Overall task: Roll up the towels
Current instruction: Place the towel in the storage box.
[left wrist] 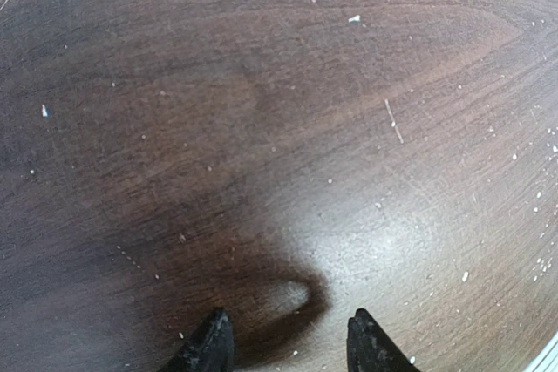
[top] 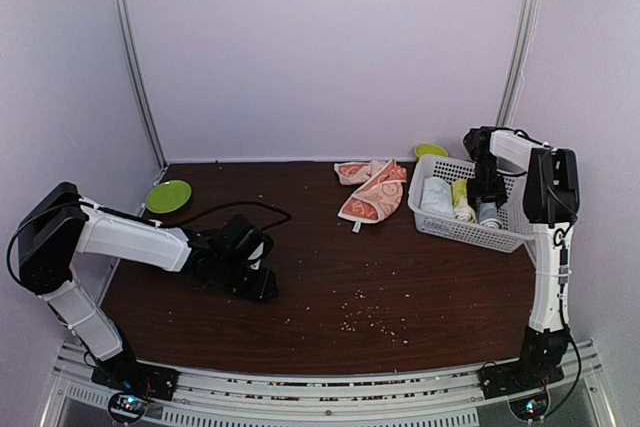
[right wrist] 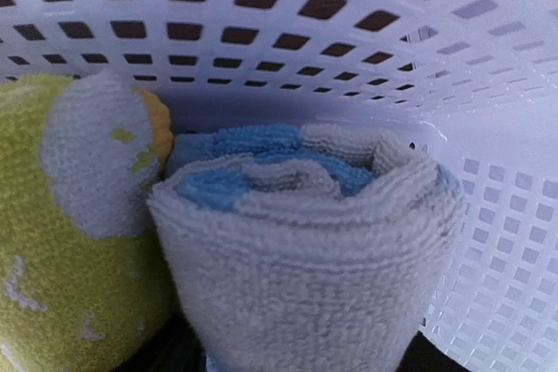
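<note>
Now left fingers [left wrist: 209, 341] apart over table [left wrist: 261, 84]; right fingers [top: 487, 192] open, blue towel [right wrist: 305, 241] in basket [right wrist: 261, 32].

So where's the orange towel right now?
In the top view, the orange towel lies crumpled on the table, far centre-right, just left of the white basket.

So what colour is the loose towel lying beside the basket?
The towel is orange with cream patterns, clearest in the top external view.

Dark wood table [top: 330, 267], orange towel [top: 372, 190], white basket [top: 450, 229], green plate [top: 168, 196], black cable [top: 250, 207], scattered crumbs [top: 365, 319]
</note>
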Controlling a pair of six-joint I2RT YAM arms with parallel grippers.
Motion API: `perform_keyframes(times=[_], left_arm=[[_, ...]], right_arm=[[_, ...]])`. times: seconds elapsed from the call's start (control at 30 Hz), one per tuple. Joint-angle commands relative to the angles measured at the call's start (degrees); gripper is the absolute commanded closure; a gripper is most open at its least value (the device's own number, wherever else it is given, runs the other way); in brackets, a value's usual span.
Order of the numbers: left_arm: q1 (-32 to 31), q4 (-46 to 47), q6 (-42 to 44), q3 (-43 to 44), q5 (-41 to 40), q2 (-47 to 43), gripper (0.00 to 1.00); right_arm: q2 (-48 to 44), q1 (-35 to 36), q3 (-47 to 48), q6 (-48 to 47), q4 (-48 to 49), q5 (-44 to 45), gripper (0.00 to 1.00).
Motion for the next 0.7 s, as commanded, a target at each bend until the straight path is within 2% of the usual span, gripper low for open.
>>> perform_keyframes(times=[0.0,0.23,0.43,0.53,0.67], left_arm=[[0.1,0.8,0.0,-0.8,0.6,-0.9,0.54],[0.1,1.1,-0.4,-1.9,0.5,-2.0,0.54],[0.1,1.4,-0.3,-1.9,0.9,-2.1,0.54],[0.1,1.4,-0.3,-2.0,0.9,-2.2,0.54],[0.1,1.3,-0.3,-1.9,0.8,-2.1,0.54]], right_arm=[[-4.5,0.1,0.7,1.4,-0.1,1.4,0.33],[-8.8,0.1,-0.4,2.3,0.4,1.2,0.31],[-13.2,-0.6,-4.9,3.6,3.4,1.7,0.31],[-15.2,-2.1,-8.2,5.6,6.1,1.9,0.35],[-14.5,-3.6,-9.6,7.6,6.5,2.7,0.5]])
